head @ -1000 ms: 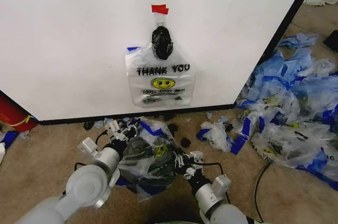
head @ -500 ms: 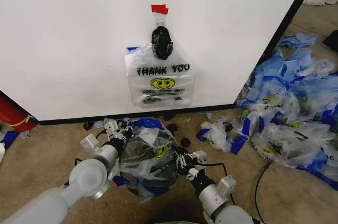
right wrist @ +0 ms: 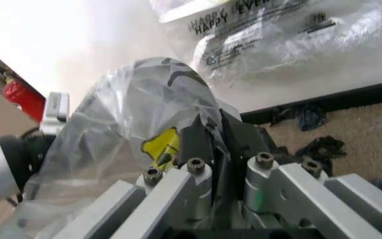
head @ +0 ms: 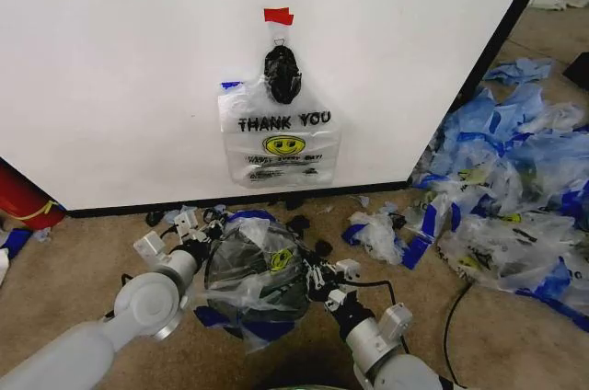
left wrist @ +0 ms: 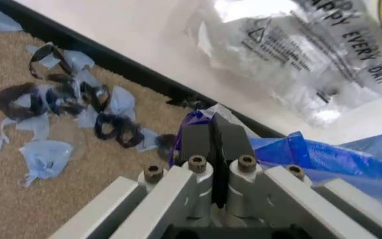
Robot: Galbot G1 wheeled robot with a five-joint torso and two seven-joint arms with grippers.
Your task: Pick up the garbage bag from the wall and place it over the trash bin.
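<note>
A clear garbage bag [head: 262, 261] with a yellow smiley and blue handles is stretched between my two grippers, low in front of the wall [head: 120, 68]. Through the plastic shows the dark round trash bin [head: 241, 281], with the bag draped over its top. My left gripper [head: 196, 243] is shut on the bag's blue handle [left wrist: 310, 154] at the bag's left side. My right gripper [head: 318, 280] is shut on the clear film [right wrist: 125, 114] at its right side. In each wrist view the fingers [left wrist: 198, 142] [right wrist: 201, 139] are pressed together on plastic.
Another THANK YOU bag [head: 281, 146] hangs on the wall under a glossy black bundle [head: 282, 74] and red tape [head: 277, 16]. A heap of blue-and-clear bags [head: 506, 197] covers the floor to the right. Black scraps [head: 299, 223] lie along the base strip; a red object [head: 23, 201] stands far left.
My left gripper has moved left and toward the wall, pulling the bag wider. The bag now sits lower and rounder over the dark bin. The right gripper has barely shifted.
</note>
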